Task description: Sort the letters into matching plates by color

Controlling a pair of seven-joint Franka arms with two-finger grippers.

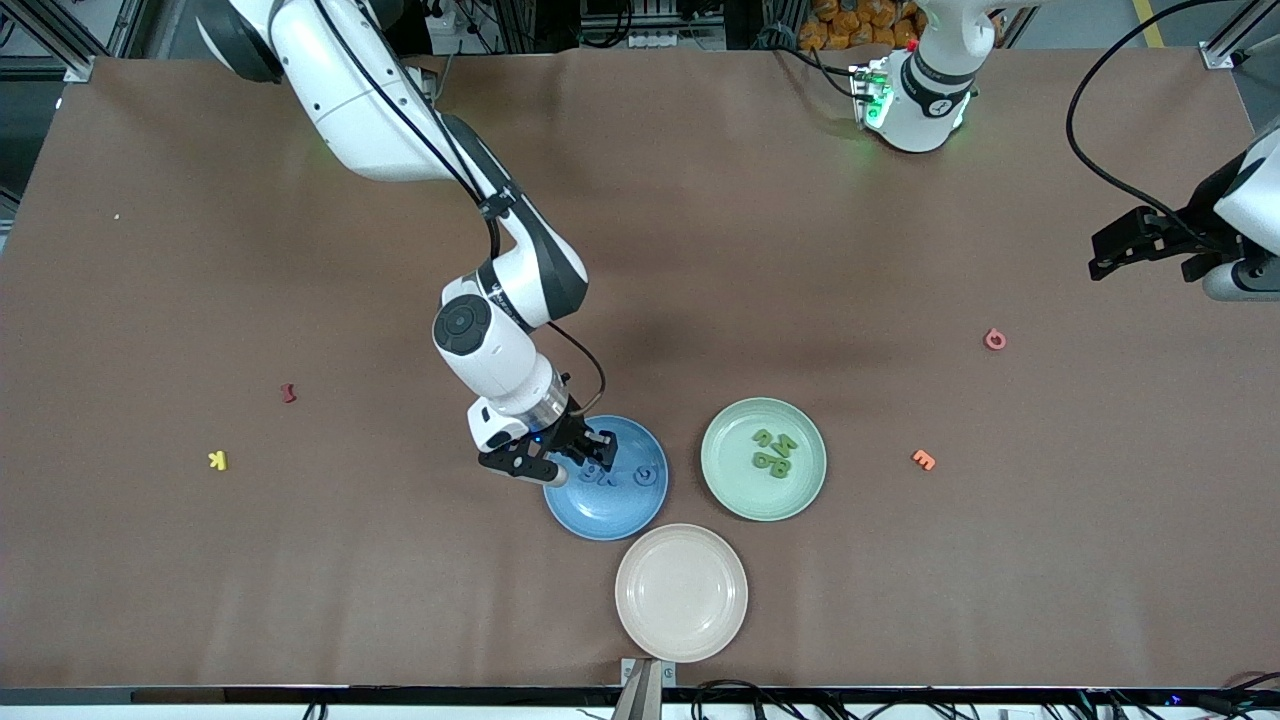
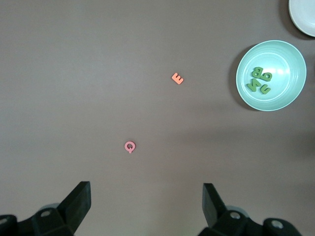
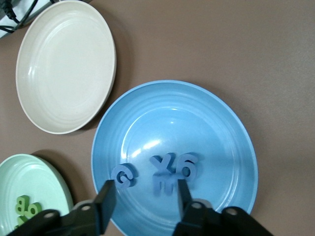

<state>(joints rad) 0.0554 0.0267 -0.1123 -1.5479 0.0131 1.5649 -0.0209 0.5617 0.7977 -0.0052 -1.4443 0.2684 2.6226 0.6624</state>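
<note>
Over the blue plate [image 3: 216, 132], with my right gripper [image 3: 143, 196] parted and empty above its blue letters [image 3: 170, 169], lifting won't snag or flick one out.

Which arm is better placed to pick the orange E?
Left, probably: the open left gripper hangs at the table end near the orange E; the right gripper is over the blue plate.

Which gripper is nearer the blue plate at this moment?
Right. The right gripper hangs directly over the blue plate, above its blue letters. The left gripper waits at the left arm's end of the table.
</note>
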